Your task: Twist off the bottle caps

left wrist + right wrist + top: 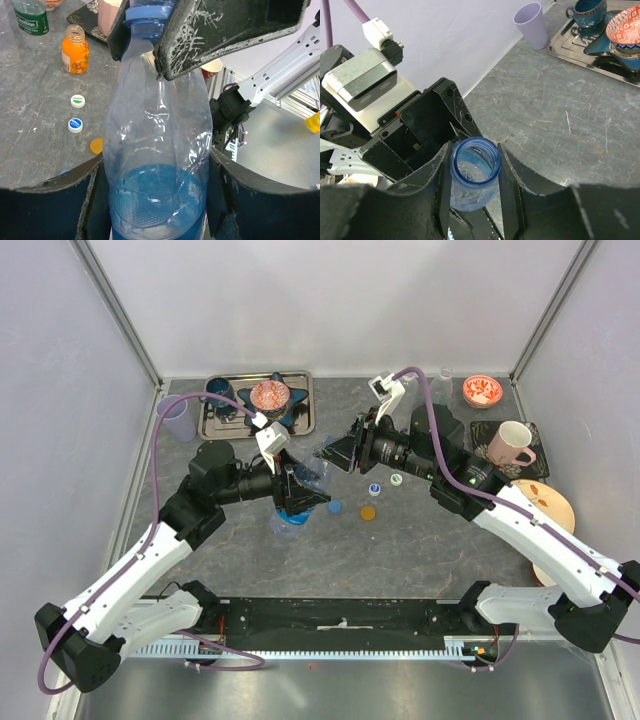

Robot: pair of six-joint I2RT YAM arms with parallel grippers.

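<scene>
Apparently at the tail end of the job, with no cap in view left to twist. Clamping the blue-tinted bottle (160, 115) across its lower body with the left gripper (157, 190), neck tilted toward the other arm. Straddling that bare, open neck with the right gripper (474, 160), fingers (442, 190) touching the rim or just beside it; cannot tell whether pinching or merely flanking. Holding no cap in either gripper. Counting the bottle caps: four, all loose on the table (430, 550) near the held bottle, close together yet apart: white-and-green cap (397, 480), white-and-blue cap (374, 490), orange cap (368, 511), blue cap (335, 507). Counting bottles: four in plain sight, namely the held one, an open orange bottle (75, 50), a green-labelled bottle (31, 17) farther off and a clear one beside it. Judging the unscrewing done for this bottle; next, probably, drawing the right gripper clear of the neck and laying the bottle on its side on the table. Elsewhere: one metal tray (230, 423), two mugs (513, 444).
</scene>
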